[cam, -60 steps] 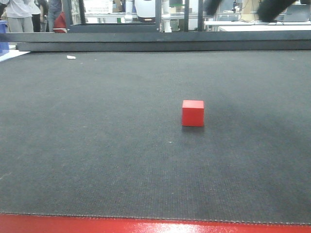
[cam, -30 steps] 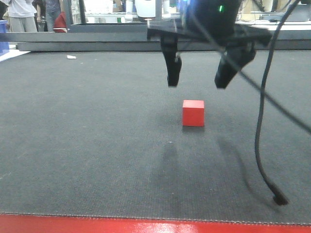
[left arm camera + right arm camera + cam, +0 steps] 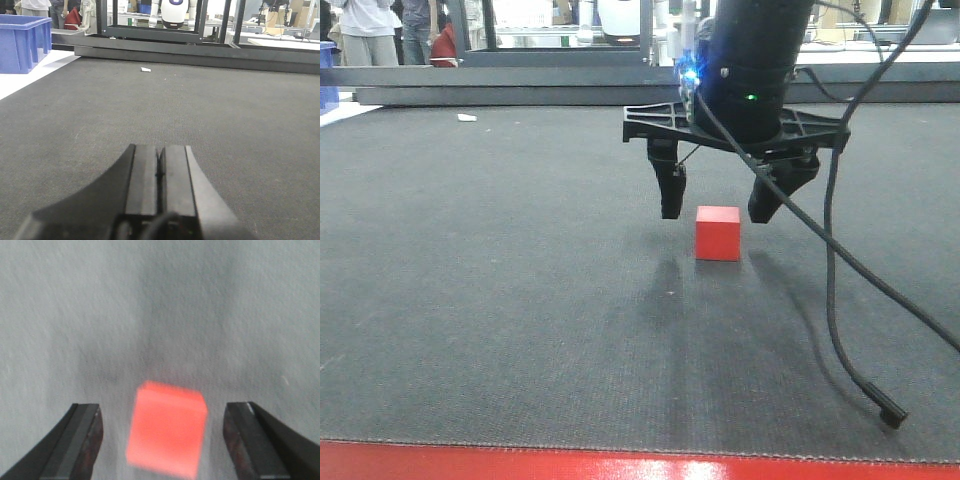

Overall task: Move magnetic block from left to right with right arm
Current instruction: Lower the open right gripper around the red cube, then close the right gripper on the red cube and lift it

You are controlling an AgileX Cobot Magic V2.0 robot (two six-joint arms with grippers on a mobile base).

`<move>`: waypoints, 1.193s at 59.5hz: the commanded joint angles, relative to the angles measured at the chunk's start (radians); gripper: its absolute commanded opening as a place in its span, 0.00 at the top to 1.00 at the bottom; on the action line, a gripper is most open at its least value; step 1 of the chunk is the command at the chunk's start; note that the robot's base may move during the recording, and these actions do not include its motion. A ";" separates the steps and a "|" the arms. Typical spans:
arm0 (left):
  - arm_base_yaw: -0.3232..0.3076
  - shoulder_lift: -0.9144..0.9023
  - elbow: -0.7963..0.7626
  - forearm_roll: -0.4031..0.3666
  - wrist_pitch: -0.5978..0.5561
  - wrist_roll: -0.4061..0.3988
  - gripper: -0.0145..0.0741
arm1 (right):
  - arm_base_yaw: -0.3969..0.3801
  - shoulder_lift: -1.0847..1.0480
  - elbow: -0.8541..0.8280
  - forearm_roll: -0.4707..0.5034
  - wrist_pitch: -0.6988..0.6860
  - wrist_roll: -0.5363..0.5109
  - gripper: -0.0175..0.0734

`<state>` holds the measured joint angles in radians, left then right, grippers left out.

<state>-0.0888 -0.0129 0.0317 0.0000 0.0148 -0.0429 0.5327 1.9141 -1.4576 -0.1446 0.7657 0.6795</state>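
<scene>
Hovering wide open and empty, right hand (image 3: 716,212) over the red magnetic block (image 3: 717,235), block low between the fingers (image 3: 672,195) on the dark worktop (image 3: 470,300). Best: lower straight, stay centred, square up, then close on opposite faces.

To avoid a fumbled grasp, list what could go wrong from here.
1. The right gripper is open, tips only about level with the top of the magnetic block; closing now might pinch just the top edge and slip.
2. In the wrist view the block looks slightly turned against the fingers, so it may twist.
3. The loose cable hangs to the mat and could snag.
</scene>
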 commanded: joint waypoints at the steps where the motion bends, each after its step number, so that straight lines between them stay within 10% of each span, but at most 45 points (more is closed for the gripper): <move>1: -0.001 -0.014 0.008 0.000 -0.089 -0.004 0.97 | -0.009 -0.030 -0.036 -0.018 -0.051 0.001 0.16; 26: -0.001 -0.014 0.008 0.000 -0.089 -0.004 0.97 | -0.009 -0.018 -0.036 -0.017 -0.012 0.001 0.56; 52: -0.001 -0.014 0.008 0.000 -0.089 -0.004 0.97 | -0.044 -0.177 0.004 -0.066 0.030 -0.186 0.57; 71: -0.001 -0.014 0.008 0.000 -0.089 -0.004 0.97 | -0.178 -0.474 0.328 -0.065 -0.056 -0.329 0.57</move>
<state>-0.0888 -0.0129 0.0317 0.0000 0.0148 -0.0429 0.3891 1.5669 -1.1874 -0.1814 0.7781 0.3989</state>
